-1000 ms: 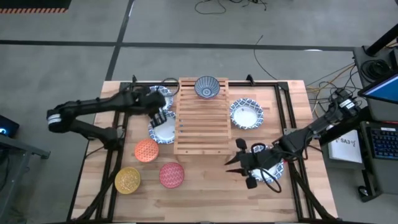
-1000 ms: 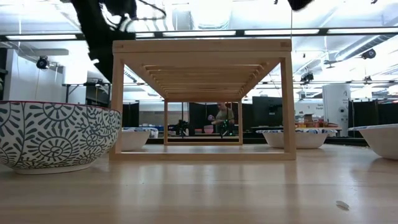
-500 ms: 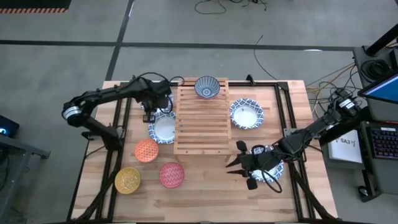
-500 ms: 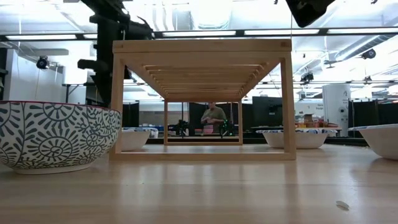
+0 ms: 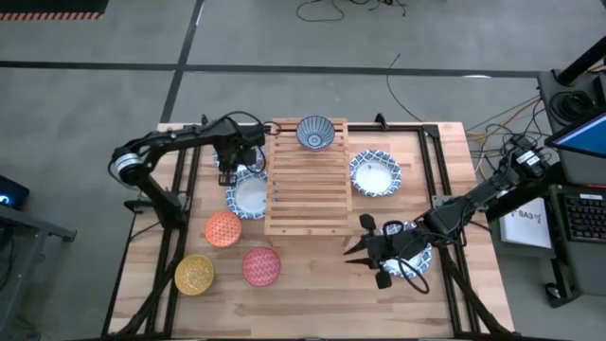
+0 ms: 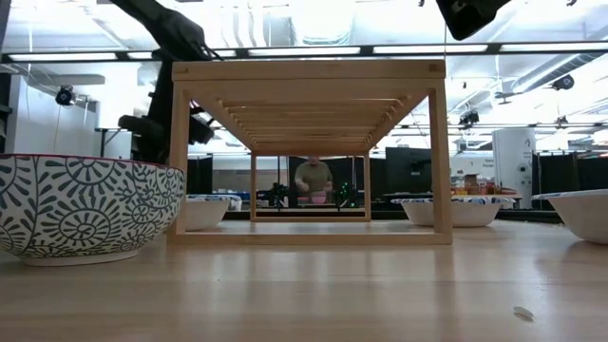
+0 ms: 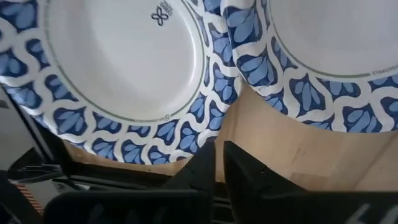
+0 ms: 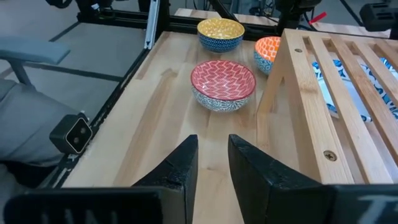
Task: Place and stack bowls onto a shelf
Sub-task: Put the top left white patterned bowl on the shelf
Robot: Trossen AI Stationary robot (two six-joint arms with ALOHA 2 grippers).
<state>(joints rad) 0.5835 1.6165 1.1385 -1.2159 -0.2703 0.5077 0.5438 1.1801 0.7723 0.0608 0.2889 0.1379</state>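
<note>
Left pincer [image 5: 230, 163]: I read it clenched, empty, above two wide bowls [image 7: 124, 59].
Right pincer [image 5: 365, 248]: slightly parted, empty; red bowl [image 8: 222, 84] ahead, shelf [image 5: 305, 180] beside, I think.

A robotics lab or workshop: a grey concrete floor [image 5: 95, 114] with loose cables [image 5: 350, 11], ceiling strip lights [image 6: 285, 50], dark equipment racks [image 6: 408, 171], a monitor [image 5: 585, 133] and keyboard [image 5: 579, 223] beside the plank surface [image 5: 312, 294], and a person [image 6: 312, 178] working far behind.
</note>
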